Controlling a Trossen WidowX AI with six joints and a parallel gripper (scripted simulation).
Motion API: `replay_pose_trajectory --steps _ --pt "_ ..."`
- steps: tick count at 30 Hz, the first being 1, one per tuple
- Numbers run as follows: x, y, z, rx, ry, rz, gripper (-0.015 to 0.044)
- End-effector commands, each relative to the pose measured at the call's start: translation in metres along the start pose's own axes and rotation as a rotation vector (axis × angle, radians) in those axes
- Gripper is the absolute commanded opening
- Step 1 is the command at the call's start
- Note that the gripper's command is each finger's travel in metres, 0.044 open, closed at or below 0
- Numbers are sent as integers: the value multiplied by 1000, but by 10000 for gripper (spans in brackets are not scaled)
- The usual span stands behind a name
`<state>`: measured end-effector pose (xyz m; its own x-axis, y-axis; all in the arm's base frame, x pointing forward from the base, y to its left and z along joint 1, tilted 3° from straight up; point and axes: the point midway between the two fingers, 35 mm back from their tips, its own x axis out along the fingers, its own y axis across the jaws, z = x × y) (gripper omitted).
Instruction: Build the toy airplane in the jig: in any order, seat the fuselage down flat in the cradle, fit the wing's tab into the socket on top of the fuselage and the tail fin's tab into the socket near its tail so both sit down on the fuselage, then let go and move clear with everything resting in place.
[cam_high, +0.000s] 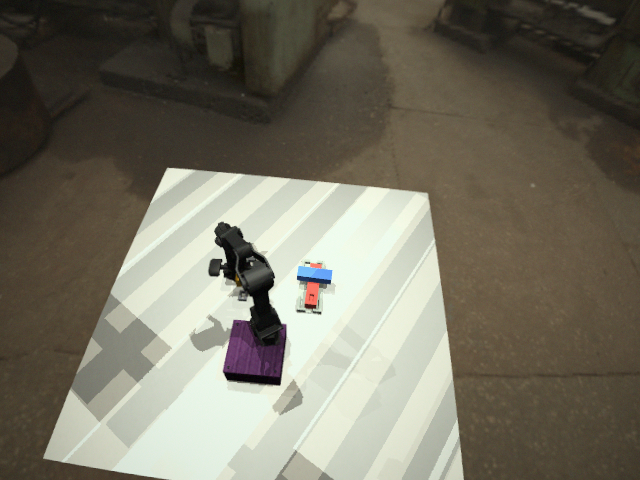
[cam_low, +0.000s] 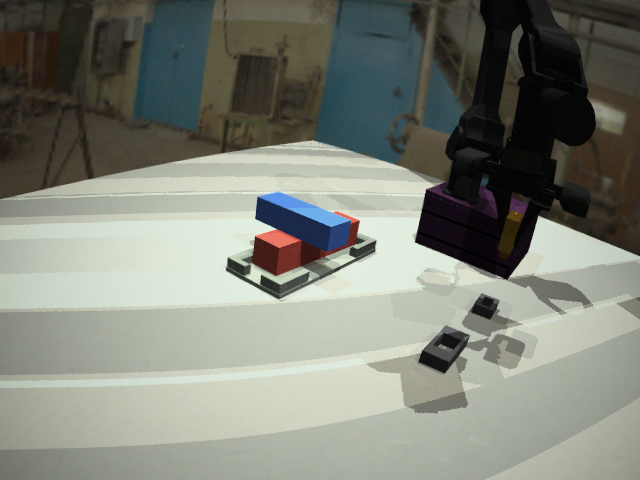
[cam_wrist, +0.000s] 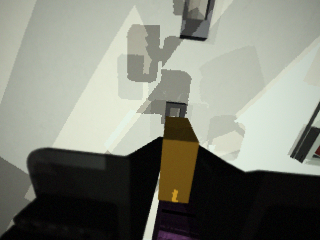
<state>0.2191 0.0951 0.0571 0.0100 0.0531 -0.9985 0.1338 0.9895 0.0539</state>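
My gripper (cam_high: 238, 282) (cam_low: 509, 229) (cam_wrist: 174, 143) is shut on the yellow tail fin (cam_low: 509, 242) (cam_wrist: 178, 172), holding it roughly upright above the small dark holder (cam_low: 482, 311) (cam_wrist: 175, 104), clear of it. The fin's lower end points down; its tab cannot be made out. The red fuselage (cam_high: 312, 289) (cam_low: 276, 253) lies in the pale grey-green jig (cam_low: 284, 284) (cam_wrist: 301, 150) and looks flat. The blue wing (cam_high: 314, 274) (cam_low: 302, 219) lies across the top of the fuselage; its tab is hidden. The open tail socket shows in the top view.
A larger dark hollow holder (cam_low: 436, 360) (cam_wrist: 194, 33) stands beyond the small one, empty. The purple base block (cam_high: 254, 356) (cam_low: 439, 227) (cam_wrist: 172, 234) under the arm stands close behind the gripper. The jig is to the right of the arm in the top view.
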Motion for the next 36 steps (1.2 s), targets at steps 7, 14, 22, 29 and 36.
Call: replay_pose_trajectory --steps 7,14,22,29,36 --pt "-33 -1 -2 -27 -22 3 0" --pt "-47 -3 -5 -32 -23 2 0" --pt "-43 -22 5 -22 -24 -1 0" --pt "-38 -43 14 -8 -24 -6 0" --pt "-34 -65 21 5 -24 -10 0"
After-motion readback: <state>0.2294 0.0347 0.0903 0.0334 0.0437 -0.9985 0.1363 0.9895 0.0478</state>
